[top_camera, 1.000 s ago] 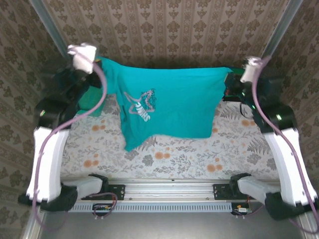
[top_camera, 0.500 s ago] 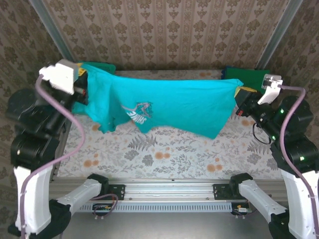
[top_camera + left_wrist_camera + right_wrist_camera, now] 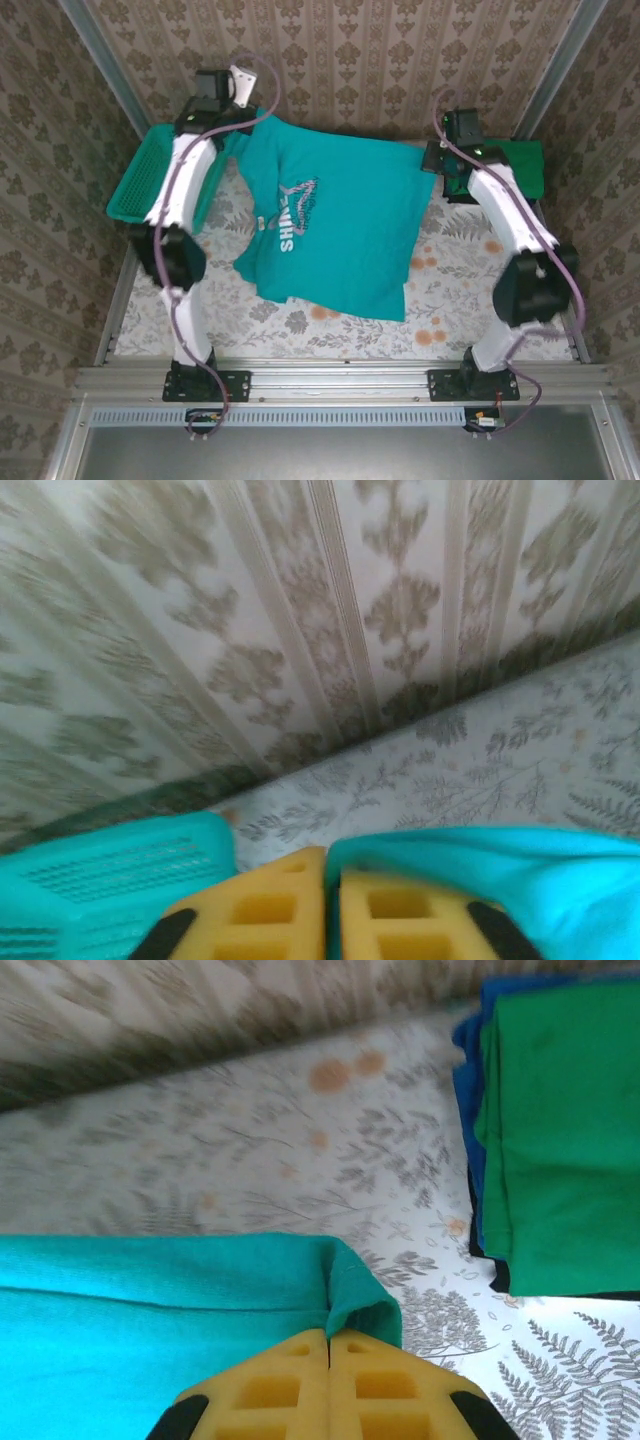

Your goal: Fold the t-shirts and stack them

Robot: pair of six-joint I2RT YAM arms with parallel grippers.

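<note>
Rpt, remote op. The teal tee [image 3: 340,220] is strung by its far edge between both arms at the back of the table [image 3: 470,300]. Its body drapes toward me, print side up.

Right gripper [image 3: 328,1345]: pads pressed tight together, pinching a fold of the tee's edge.

Left gripper [image 3: 328,870]: pads [image 3: 270,910] nearly together w/ a thin slit between. Cloth lies over the rt pad at the slit. It's still gripped.

Step, as I judge it: laying the tee flat before folding. To do it well, I'd keep the far edge taut, lower both corners level and let go together. The near-left part looks rumpled and prob. needs smoothing.

Count:
- Tees: 4. One teal, plus a folded pile at far right of green tee [image 3: 560,1120] over blue tee [image 3: 468,1110] over black tee [image 3: 497,1275], of which just an edge shows.
- Basket [image 3: 140,185]: 1, far left.
- Arms: 2.
</note>
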